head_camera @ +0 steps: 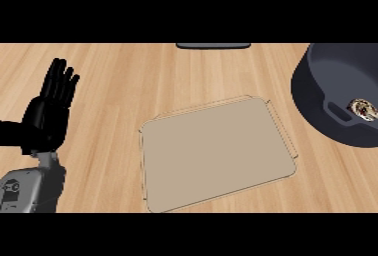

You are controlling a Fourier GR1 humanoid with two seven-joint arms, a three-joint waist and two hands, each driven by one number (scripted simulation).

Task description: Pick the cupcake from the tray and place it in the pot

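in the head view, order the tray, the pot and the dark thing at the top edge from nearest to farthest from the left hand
Measured from the left hand, open with fingers up at the view's left:
1. Tray: centre of the counter, just right of the hand.
2. Dark object at the top edge: up and to the right, cut off by the frame.
3. Pot: far right edge, with a small object inside.

We see a pale wooden worktop (148, 85) with grain running from near to far, evenly lit, and a dark, flat object (213, 45) cut off at its far edge.
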